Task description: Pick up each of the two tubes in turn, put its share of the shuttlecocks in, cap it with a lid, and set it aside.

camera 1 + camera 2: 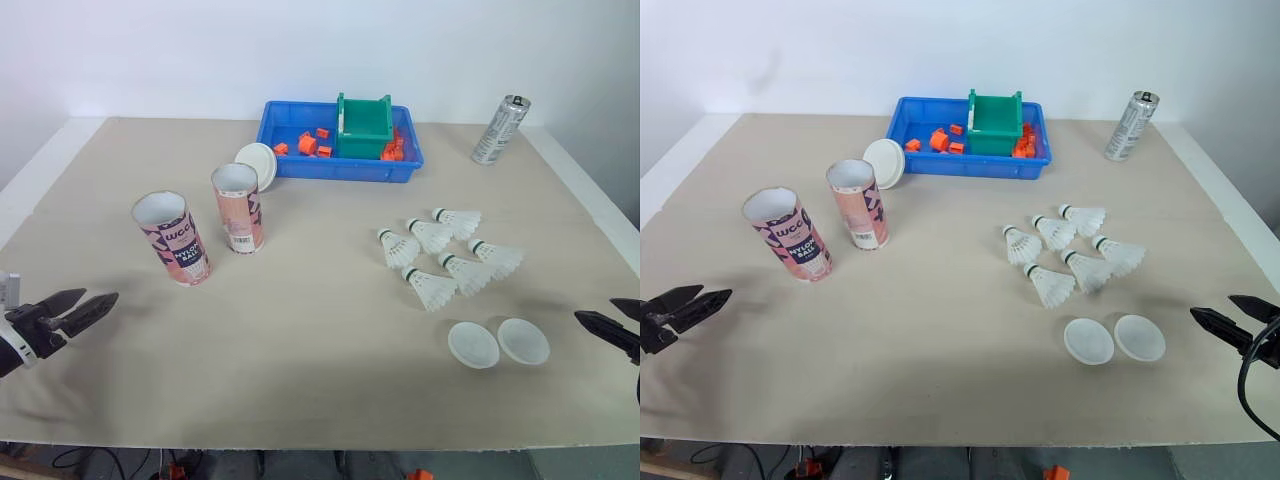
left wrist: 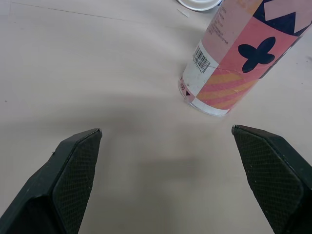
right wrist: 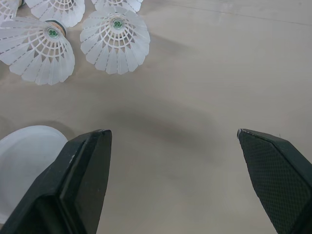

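Open-topped pink tubes [image 1: 172, 238] upright at 9 o'clock, six white shuttlecocks [image 1: 432, 288] at 3, left claw [image 1: 100, 296] and right claw [image 1: 595, 309] wide open, empty

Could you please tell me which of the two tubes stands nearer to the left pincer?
The tube with the dark WCC label; the pink tube stands farther back, toward the blue tray.

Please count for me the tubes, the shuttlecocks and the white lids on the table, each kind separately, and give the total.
Tubes: 2
Shuttlecocks: 6
White lids: 3, one of them beside the blue tray
Total: 11
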`<action>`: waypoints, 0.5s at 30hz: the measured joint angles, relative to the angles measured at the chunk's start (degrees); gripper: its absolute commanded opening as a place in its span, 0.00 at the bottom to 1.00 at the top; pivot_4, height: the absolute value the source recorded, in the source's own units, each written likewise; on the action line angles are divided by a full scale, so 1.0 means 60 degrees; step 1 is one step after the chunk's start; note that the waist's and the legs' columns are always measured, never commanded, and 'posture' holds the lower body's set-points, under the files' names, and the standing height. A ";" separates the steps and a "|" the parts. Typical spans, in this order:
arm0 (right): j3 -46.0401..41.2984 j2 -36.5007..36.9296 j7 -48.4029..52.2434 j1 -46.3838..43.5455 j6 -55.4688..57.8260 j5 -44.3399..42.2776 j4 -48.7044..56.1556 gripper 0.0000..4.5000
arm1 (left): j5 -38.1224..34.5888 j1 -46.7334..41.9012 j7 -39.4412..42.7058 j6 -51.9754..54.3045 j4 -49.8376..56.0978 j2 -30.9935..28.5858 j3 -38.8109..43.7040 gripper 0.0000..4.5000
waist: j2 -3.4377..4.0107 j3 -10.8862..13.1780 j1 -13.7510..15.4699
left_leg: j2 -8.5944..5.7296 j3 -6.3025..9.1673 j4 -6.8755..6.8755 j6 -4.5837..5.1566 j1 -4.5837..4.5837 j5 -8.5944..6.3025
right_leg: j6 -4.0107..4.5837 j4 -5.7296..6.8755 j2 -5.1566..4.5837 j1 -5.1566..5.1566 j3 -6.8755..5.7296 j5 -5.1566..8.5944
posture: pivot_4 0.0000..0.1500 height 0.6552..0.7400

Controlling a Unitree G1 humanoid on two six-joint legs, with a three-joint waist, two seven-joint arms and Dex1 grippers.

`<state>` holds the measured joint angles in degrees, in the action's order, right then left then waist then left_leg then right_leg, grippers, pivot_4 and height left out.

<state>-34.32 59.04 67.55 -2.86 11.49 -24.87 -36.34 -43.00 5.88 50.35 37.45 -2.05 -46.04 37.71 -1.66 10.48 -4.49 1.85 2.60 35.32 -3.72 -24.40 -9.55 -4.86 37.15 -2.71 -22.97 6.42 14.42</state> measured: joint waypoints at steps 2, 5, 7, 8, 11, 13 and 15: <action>0.0000 0.0000 0.0012 -0.0004 -0.0026 0.0001 -0.0019 0.99 | -0.0009 -0.0015 0.0000 0.0008 -0.0009 0.0000 0.0000 1.00 | 0.0000 0.0000 0.0000 | 0.0000 0.0000 0.0000 0.0000 0.0000 0.0000 | 0.0000 0.0000 0.0000 0.0001 0.0000 0.0000 | 1.00 0.95; 0.0000 0.0000 0.0055 -0.0024 -0.0077 -0.0001 -0.0099 0.99 | 0.0011 -0.0153 -0.0051 -0.0014 -0.0159 0.0000 0.0000 1.00 | 0.0001 0.0000 -0.0001 | 0.0000 0.0000 0.0001 0.0000 0.0001 0.0000 | 0.0000 0.0000 0.0000 0.0001 0.0000 0.0000 | 1.00 0.95; 0.0000 0.0000 0.0099 -0.0024 -0.0077 -0.0003 -0.0099 0.99 | 0.0032 -0.0189 -0.0071 -0.0021 -0.0249 0.0000 0.0000 1.00 | 0.0000 0.0000 0.0000 | 0.0000 0.0000 0.0000 0.0000 0.0001 0.0000 | -0.0001 0.0000 0.0001 0.0002 0.0000 0.0000 | 1.00 0.95; 0.0000 0.0000 0.0126 -0.0026 -0.0077 -0.0004 -0.0099 0.99 | 0.0034 -0.0191 -0.0071 -0.0021 -0.0269 0.0000 0.0000 1.00 | 0.0000 0.0000 0.0000 | 0.0000 0.0000 0.0000 0.0000 0.0001 0.0000 | -0.0001 0.0000 0.0001 0.0002 0.0000 0.0000 | 1.00 0.95; 0.0000 0.0000 0.0149 -0.0045 -0.0077 -0.0003 -0.0101 0.99 | 0.0036 -0.0194 -0.0068 -0.0021 -0.0294 0.0003 0.0000 1.00 | 0.0000 0.0000 0.0000 | 0.0000 0.0000 0.0000 0.0000 0.0001 0.0000 | -0.0001 0.0000 0.0001 0.0002 0.0000 -0.0001 | 1.00 0.95; 0.0000 0.0000 0.0154 -0.0057 -0.0078 -0.0004 -0.0104 0.99 | 0.0038 -0.0193 -0.0067 -0.0021 -0.0298 0.0021 0.0000 1.00 | 0.0000 0.0000 0.0000 | 0.0000 0.0001 0.0000 0.0000 0.0001 0.0000 | -0.0002 0.0000 0.0001 0.0002 0.0000 -0.0001 | 1.00 0.95; 0.0000 0.0000 0.0157 -0.0069 -0.0077 -0.0003 -0.0114 0.99 | 0.0039 -0.0192 -0.0065 -0.0022 -0.0305 0.0028 0.0000 1.00 | 0.0000 0.0000 0.0000 | 0.0000 0.0000 0.0001 0.0000 0.0001 0.0000 | -0.0002 0.0000 0.0001 0.0003 0.0000 -0.0001 | 1.00 0.95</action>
<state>-34.32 59.04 68.49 -3.27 11.02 -24.89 -37.03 -42.76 4.73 49.96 37.32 -3.87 -45.87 37.71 -1.66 10.48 -4.49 1.85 2.60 35.32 -3.72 -24.39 -9.55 -4.87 37.15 -2.71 -22.95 6.42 14.42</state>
